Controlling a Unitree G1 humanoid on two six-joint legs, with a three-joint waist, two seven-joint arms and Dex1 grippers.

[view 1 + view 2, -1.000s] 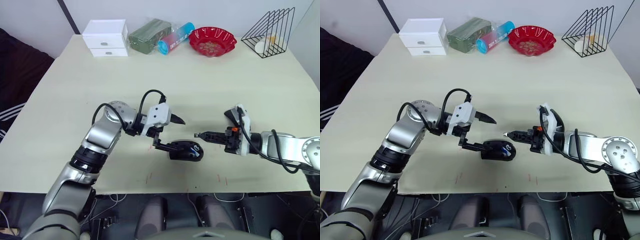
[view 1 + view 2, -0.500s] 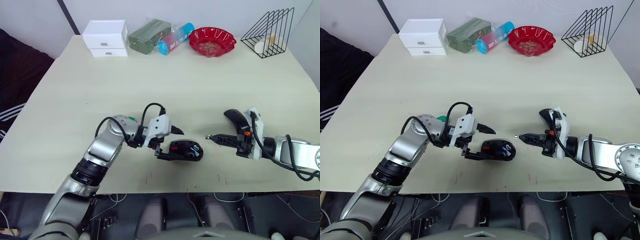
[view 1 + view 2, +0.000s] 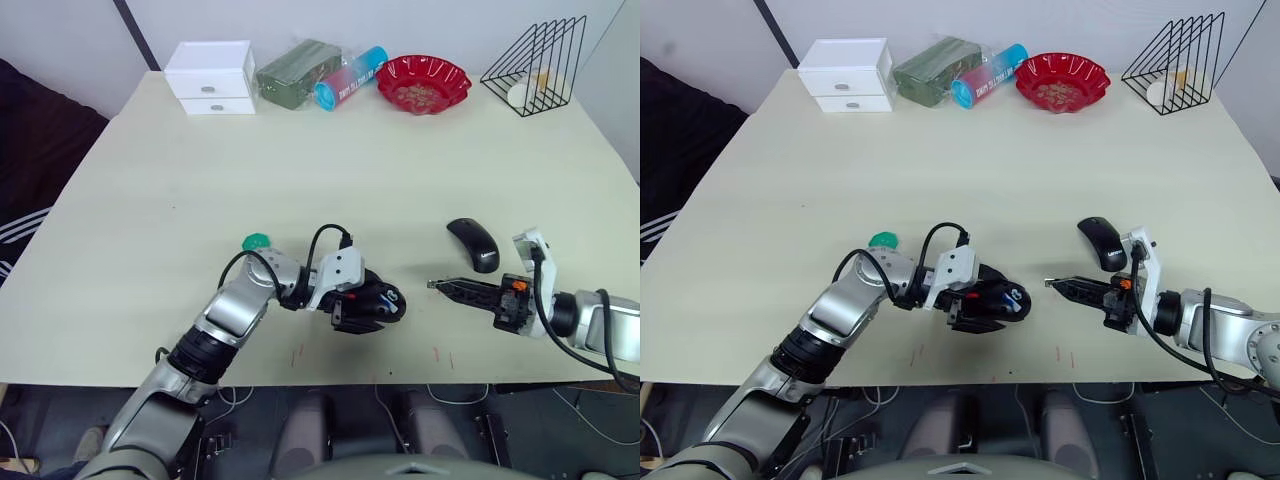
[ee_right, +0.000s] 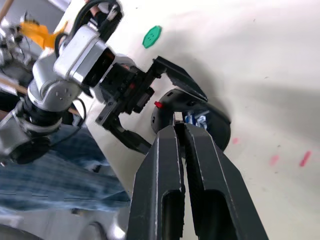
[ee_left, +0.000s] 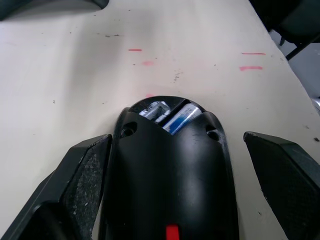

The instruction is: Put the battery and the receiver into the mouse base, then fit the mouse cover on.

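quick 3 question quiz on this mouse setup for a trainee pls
1. True or false: the mouse cover is already fitted on the mouse base.
2. Which hand has its open fingers on either side of the mouse base? A) left hand B) right hand
3. Fill in: the blue thing lying in the base's open end is the ____.
Key: 1 false, the cover lies on the table by the right arm; 2 A; 3 battery.

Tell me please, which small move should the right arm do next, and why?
Probably carry the right gripper to the mouse base: its fingers seem shut on something small, the battery already lies inside, and the open left gripper straddles the base.
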